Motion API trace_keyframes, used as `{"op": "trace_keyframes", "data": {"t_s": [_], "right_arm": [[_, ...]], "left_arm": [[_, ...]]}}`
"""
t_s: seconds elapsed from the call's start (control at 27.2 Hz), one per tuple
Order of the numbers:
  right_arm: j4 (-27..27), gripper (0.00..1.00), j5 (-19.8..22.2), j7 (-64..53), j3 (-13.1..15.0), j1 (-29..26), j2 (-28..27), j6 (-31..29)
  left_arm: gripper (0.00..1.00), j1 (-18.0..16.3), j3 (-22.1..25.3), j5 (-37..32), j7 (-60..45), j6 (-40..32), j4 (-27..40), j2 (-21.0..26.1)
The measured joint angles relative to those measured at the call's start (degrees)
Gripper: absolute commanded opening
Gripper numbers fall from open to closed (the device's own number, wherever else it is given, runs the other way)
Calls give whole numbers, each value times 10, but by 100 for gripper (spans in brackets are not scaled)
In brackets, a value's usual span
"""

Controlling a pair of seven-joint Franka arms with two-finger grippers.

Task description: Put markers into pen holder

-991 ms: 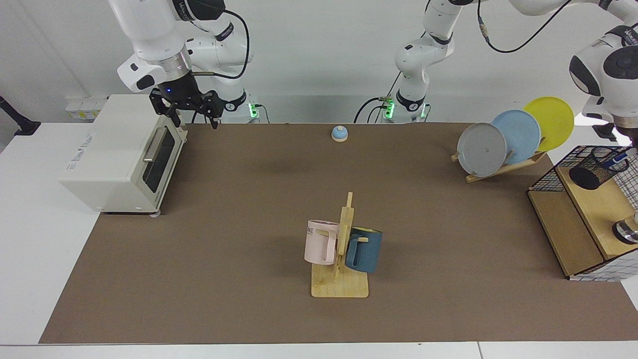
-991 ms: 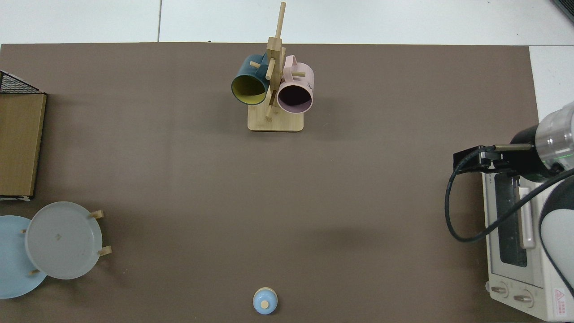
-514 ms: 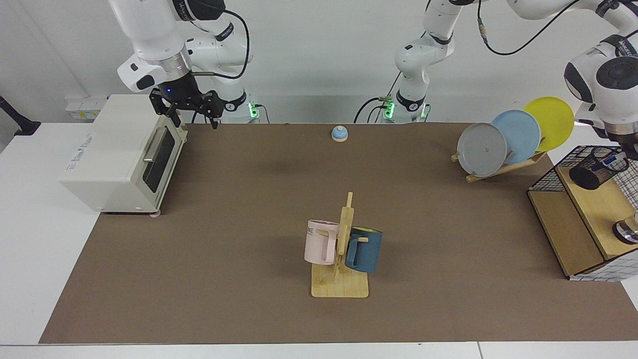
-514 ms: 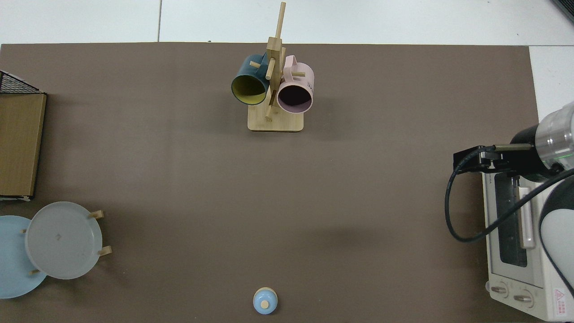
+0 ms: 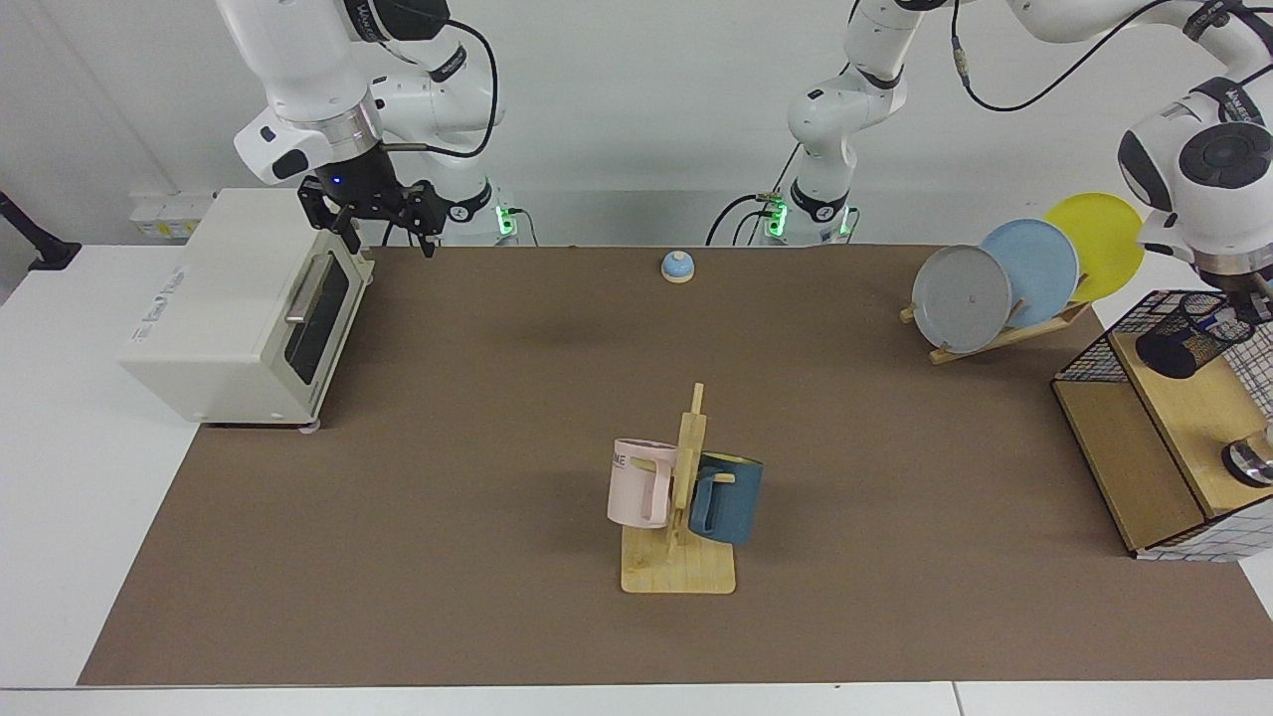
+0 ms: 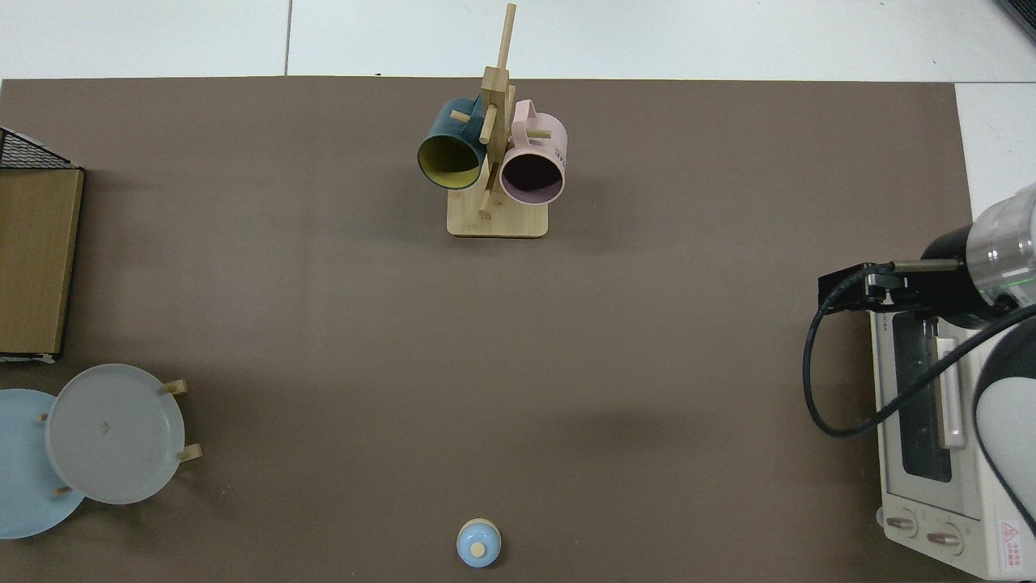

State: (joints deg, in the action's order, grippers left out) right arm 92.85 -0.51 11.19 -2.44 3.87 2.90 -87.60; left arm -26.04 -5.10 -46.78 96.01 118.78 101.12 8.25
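Note:
The black mesh pen holder (image 5: 1183, 343) lies tilted on the wooden shelf at the far right of the facing view, mouth towards the right edge. A white marker (image 5: 1205, 323) with blue ends pokes into that mouth. My left gripper (image 5: 1255, 298) hangs just above the mouth, shut on the marker's outer end and partly cut off by the view's edge. My right gripper (image 5: 386, 234) waits open over the toaster oven's top front edge, also seen as the right gripper (image 6: 850, 287) from above. The top view shows neither holder nor marker.
A white toaster oven (image 5: 229, 308) stands at the left. A wooden mug rack (image 5: 679, 567) holds a pink mug (image 5: 636, 482) and a blue mug (image 5: 731, 497). Plates (image 5: 960, 298) lean in a rack beside the wire basket with its wooden shelf (image 5: 1124, 447). A blue bell (image 5: 677, 266) sits at the back.
My left arm has moved down, carrying the marker's blue tip further into the holder's mouth. The right arm has not moved.

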Motion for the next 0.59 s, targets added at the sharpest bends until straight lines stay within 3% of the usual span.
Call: {"op": "trace_keyframes", "data": {"t_s": [0.59], "right_arm": [[0, 100, 0, 0, 0, 0, 0, 0]], "left_arm": [[0, 0, 4, 12, 0, 0, 6, 0]]}}
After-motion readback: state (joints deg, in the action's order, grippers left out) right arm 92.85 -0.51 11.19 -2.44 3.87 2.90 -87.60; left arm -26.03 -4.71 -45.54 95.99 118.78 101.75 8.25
